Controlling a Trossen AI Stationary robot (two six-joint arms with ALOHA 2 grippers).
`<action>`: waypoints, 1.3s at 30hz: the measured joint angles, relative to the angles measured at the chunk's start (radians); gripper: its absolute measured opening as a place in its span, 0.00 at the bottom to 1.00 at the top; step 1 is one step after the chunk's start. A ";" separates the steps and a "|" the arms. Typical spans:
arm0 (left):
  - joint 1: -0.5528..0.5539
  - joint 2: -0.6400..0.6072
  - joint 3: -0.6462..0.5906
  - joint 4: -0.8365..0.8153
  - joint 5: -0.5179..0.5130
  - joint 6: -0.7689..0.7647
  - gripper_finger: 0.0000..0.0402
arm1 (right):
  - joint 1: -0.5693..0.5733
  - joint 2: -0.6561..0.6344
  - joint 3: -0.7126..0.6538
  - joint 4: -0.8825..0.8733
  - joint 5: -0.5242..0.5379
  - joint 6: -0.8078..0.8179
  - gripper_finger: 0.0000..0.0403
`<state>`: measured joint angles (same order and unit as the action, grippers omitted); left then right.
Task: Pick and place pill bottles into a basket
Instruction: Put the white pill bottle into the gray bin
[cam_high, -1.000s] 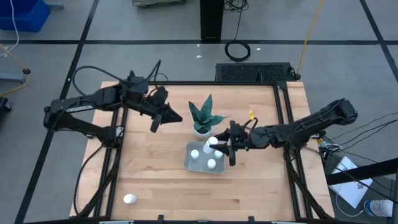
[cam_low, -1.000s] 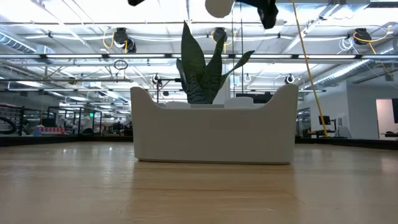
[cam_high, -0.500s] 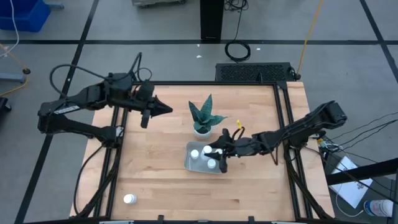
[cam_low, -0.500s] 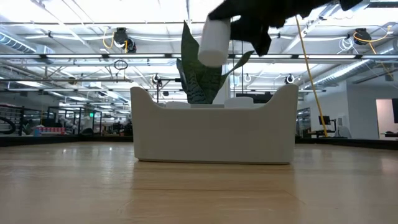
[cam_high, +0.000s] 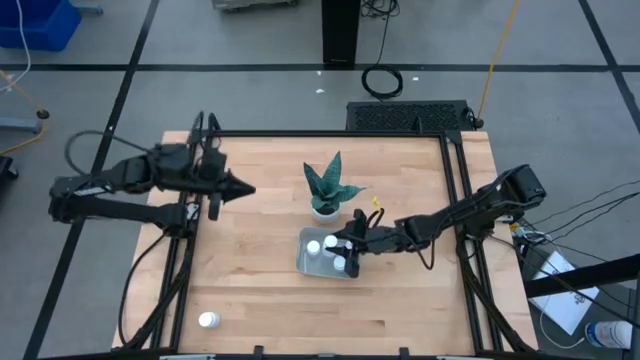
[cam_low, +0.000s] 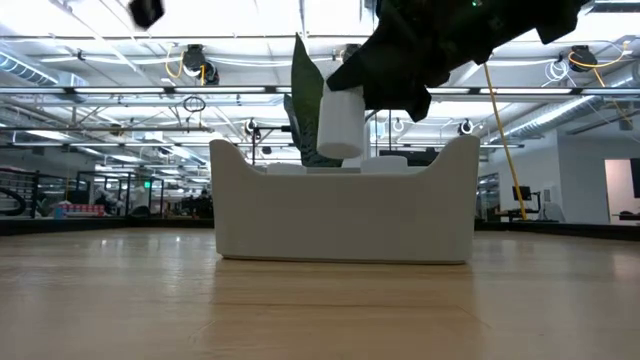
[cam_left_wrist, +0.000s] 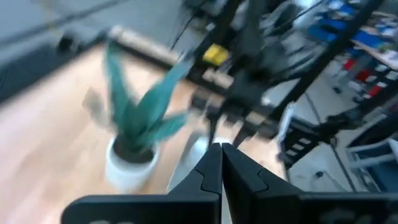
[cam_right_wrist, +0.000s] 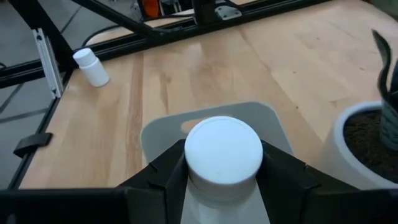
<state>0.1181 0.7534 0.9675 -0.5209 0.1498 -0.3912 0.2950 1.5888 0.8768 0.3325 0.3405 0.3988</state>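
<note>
My right gripper (cam_high: 345, 250) holds a bottle (cam_low: 340, 122) over the basket (cam_high: 303, 262), just before the plant (cam_high: 326, 190); another bottle (cam_high: 208, 320) lies at the table's near-left corner.

So the high cam is hanging above everything, looking straight down at the whole counter (cam_high: 260, 290) plus the floor around it. The low one is sitting right at counter height, staring level across the wood into the room behind, very near the basket (cam_low: 345, 215), which is filling most of its middle. The left wrist cam is looking forward over its own pinched-together fingers (cam_left_wrist: 211, 177) toward the plant (cam_left_wrist: 134, 121). The right wrist cam is looking along the counter past its claw (cam_right_wrist: 224, 163), up close on a pill bottle (cam_right_wrist: 222, 152). All four are sharing the plant-and-basket patch mid-counter.
</note>
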 joint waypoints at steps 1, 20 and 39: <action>-0.004 -0.025 -0.046 -0.002 -0.014 -0.030 0.03 | -0.001 0.000 0.000 0.000 0.000 0.000 0.38; -0.081 -0.237 -0.652 0.437 -0.016 0.077 0.19 | -0.021 0.030 -0.001 -0.048 -0.003 0.031 0.38; -0.108 -0.357 -0.874 0.863 0.062 0.204 0.20 | -0.047 0.166 -0.002 0.045 -0.030 -0.001 0.37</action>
<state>0.0096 0.3963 0.0938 0.3423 0.2120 -0.1872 0.2478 1.7549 0.8753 0.3774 0.3108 0.3982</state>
